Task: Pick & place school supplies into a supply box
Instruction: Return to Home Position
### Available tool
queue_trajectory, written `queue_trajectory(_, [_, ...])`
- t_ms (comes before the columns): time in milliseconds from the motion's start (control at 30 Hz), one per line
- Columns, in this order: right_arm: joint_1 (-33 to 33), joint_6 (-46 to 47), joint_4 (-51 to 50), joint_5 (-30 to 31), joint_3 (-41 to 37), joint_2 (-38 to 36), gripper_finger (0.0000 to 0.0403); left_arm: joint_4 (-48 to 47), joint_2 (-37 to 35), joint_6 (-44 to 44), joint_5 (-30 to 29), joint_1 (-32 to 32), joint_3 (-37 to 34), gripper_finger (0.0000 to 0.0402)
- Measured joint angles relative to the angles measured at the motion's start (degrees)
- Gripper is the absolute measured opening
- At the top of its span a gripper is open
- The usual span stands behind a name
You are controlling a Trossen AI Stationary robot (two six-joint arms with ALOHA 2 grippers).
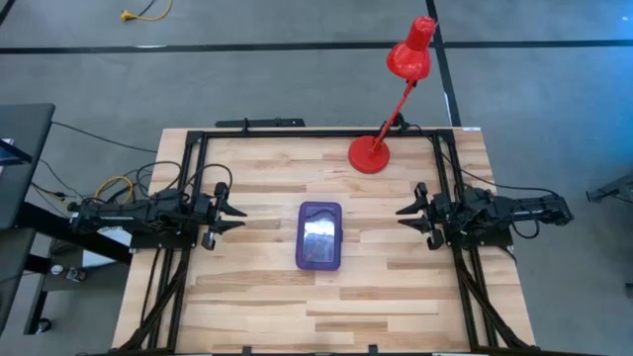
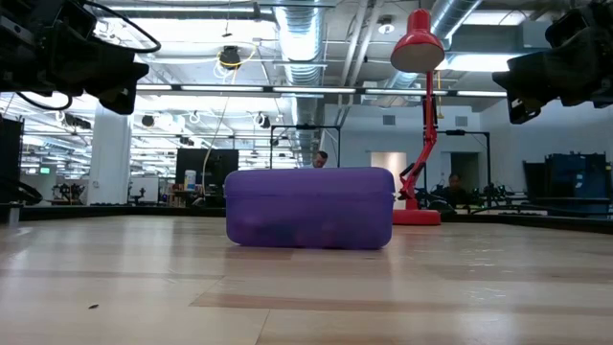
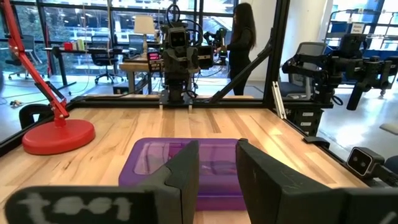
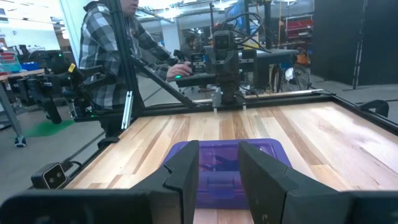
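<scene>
- Supply box (image 1: pixel 318 235): purple and translucent, with its lid down. It lies flat at the middle of the wooden table (image 1: pixel 247 297), its long side running from the near edge to the far edge. It sits between the two grippers and touches neither.
- Contents: in the wrist views only dim shapes show through the lid, and I cannot tell which supplies they are.
- Left gripper (image 1: pixel 237 216): it sits at the left side of the table, held above the wood, pointing across at the box and well apart from it. Its fingers (image 3: pixel 186 174) stand apart with a modest gap; nothing is between them and they touch nothing.
- Right gripper (image 1: pixel 404 214): it sits at the right side of the table, facing the box from the opposite side, also lifted off the wood and well apart from the box. Its fingers (image 4: pixel 186 171) are likewise parted, with nothing in the gap and no contact with anything.
- Red desk lamp (image 1: pixel 370 154): its round base stands on the table near the far edge, to the right of the box and apart from it. Its arm leans out so that the shade hangs beyond the table's edge.
- Room behind: a person (image 3: pixel 242 37) stands past the right side of the table, and a person in a plaid shirt (image 4: pixel 112 56) stands past the left side.
</scene>
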Motion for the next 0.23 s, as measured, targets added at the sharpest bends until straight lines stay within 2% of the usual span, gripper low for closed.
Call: queue_trajectory(233, [0.01,0.01,0.01,0.01,0.00,0.01,0.0106,-0.01,0.01,0.04,0.00,0.00,0.00,0.0093])
